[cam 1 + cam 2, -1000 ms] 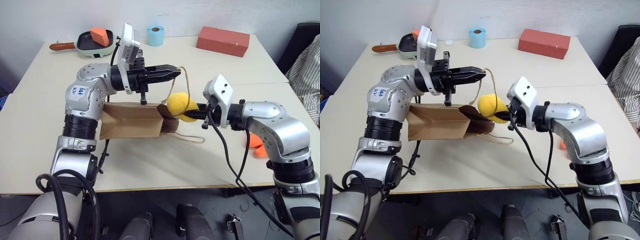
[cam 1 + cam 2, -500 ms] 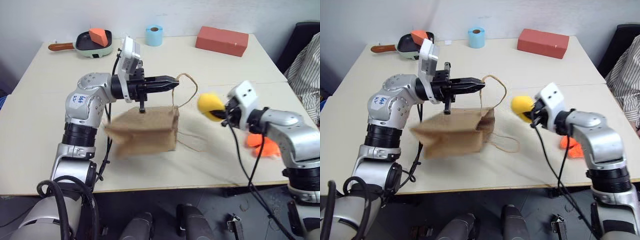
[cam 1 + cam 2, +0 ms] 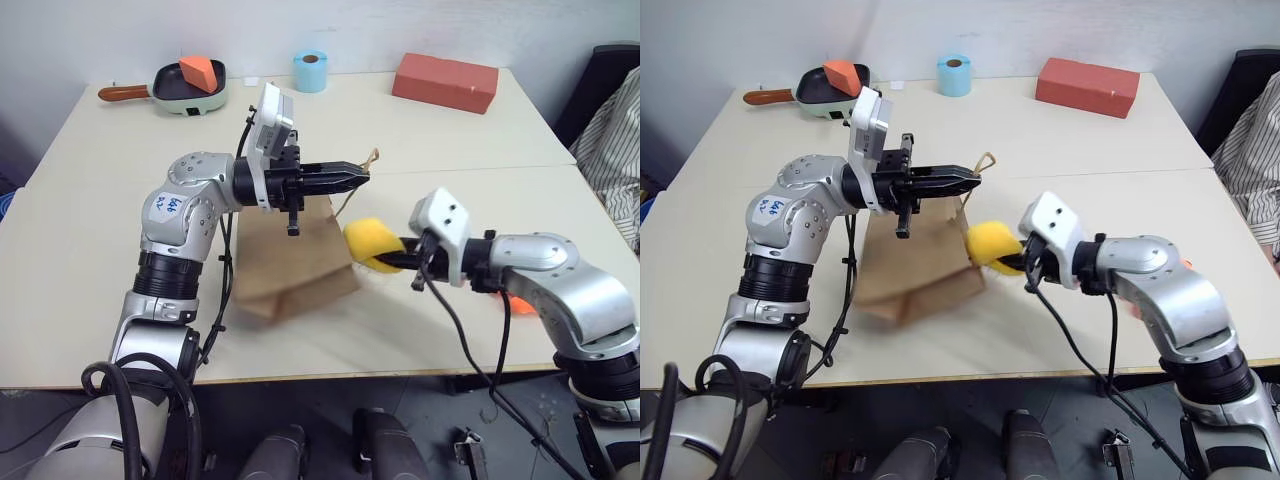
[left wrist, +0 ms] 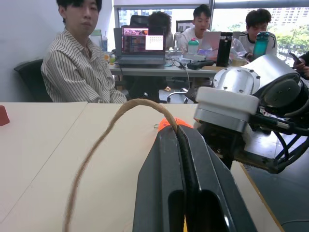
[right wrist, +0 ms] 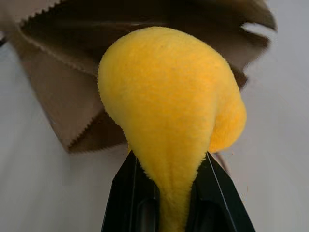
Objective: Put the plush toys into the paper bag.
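Right wrist view: yellow plush toy [image 5: 169,96] at paper bag [image 5: 63,87] mouth.

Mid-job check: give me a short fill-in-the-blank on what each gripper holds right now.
1. The right gripper is shut on the rounded ____ plush toy.
2. The left gripper pinches the tan twine ____ of the brown paper bag.
3. The toy sits at the bag's ____.

Missing: yellow; handle; opening

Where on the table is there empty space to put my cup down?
Free: between the blue tape roll and the red brick, and the left edge below the green pan. Crowded: the middle, with the paper bag, yellow plush toy and both arms.
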Controlling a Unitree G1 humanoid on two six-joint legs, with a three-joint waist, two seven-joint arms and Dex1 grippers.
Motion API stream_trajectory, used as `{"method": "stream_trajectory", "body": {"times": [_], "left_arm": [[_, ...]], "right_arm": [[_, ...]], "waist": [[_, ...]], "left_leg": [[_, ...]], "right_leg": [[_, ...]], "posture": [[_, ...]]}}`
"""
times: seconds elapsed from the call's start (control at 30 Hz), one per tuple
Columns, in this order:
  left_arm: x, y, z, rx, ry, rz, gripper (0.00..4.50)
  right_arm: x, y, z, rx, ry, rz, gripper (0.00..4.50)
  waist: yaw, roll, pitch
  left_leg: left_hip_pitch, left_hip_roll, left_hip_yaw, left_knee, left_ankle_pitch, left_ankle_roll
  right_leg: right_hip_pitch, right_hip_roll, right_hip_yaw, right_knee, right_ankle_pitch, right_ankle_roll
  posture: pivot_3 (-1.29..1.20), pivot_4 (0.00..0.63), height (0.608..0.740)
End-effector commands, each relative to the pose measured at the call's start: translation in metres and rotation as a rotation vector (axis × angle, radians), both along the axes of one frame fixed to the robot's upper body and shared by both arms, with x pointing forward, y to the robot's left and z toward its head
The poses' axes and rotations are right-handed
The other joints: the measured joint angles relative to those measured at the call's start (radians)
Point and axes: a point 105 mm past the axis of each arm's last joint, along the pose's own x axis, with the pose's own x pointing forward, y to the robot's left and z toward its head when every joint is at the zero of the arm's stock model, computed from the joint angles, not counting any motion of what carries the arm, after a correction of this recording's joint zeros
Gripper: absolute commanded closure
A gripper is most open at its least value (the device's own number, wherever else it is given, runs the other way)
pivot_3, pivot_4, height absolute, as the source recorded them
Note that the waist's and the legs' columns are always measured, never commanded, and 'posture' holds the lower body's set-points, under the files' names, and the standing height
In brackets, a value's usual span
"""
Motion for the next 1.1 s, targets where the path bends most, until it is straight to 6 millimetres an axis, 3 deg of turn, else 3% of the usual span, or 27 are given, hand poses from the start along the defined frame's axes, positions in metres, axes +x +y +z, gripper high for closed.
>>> {"method": "stream_trajectory", "body": {"times": [0.03, 0.27, 0.47, 0.63, 0.93, 1.1], "left_arm": [[-0.004, -0.001, 0.013, -0.010, -0.065, -0.012, 4.50], [-0.009, -0.006, 0.013, -0.015, -0.059, -0.036, 4.50], [-0.012, -0.011, 0.021, -0.041, -0.067, -0.052, 4.50], [-0.015, -0.013, 0.025, -0.056, -0.068, -0.061, 4.50], [-0.015, -0.010, 0.020, -0.068, -0.033, -0.048, 4.50], [-0.013, -0.013, 0.022, -0.091, -0.027, -0.039, 4.50]], "right_arm": [[-0.008, 0.010, 0.016, 0.017, -0.060, 0.095, 4.34], [0.006, 0.033, 0.023, 0.041, -0.092, 0.145, 4.34], [0.027, 0.059, 0.012, 0.081, -0.047, 0.156, 4.34], [0.035, 0.067, 0.008, 0.104, -0.024, 0.145, 4.34], [0.073, 0.070, 0.015, 0.310, 0.080, -0.055, 4.34], [0.095, 0.083, -0.008, 0.253, 0.059, -0.175, 4.34]], "waist": [[0.001, 0.000, 0.000], [-0.005, 0.000, 0.000], [-0.012, 0.000, 0.000], [-0.012, 0.000, 0.000], [-0.018, 0.000, 0.000], [-0.031, 0.000, 0.000]], "left_leg": [[0.000, 0.000, 0.000, 0.000, 0.000, 0.000], [0.000, 0.000, 0.000, 0.000, 0.000, 0.000], [0.000, 0.000, 0.000, 0.000, 0.000, 0.000], [0.000, 0.000, -0.002, 0.004, 0.000, 0.000], [0.000, 0.000, -0.002, 0.004, 0.000, 0.000], [0.001, 0.000, -0.003, 0.003, 0.000, 0.000]], "right_leg": [[0.000, 0.000, 0.000, 0.000, 0.000, 0.000], [0.000, 0.000, 0.000, 0.000, 0.000, 0.000], [0.000, 0.000, -0.001, 0.001, 0.000, 0.000], [0.000, 0.000, -0.001, 0.002, 0.000, 0.000], [0.000, 0.000, -0.002, 0.002, 0.000, 0.000], [0.000, 0.000, -0.002, 0.003, 0.000, 0.000]], "posture": [[0.00, 0.150, 0.740], [0.00, 0.150, 0.740], [0.00, 0.150, 0.740], [0.00, 0.150, 0.740], [0.00, 0.150, 0.740], [0.00, 0.150, 0.740]]}}
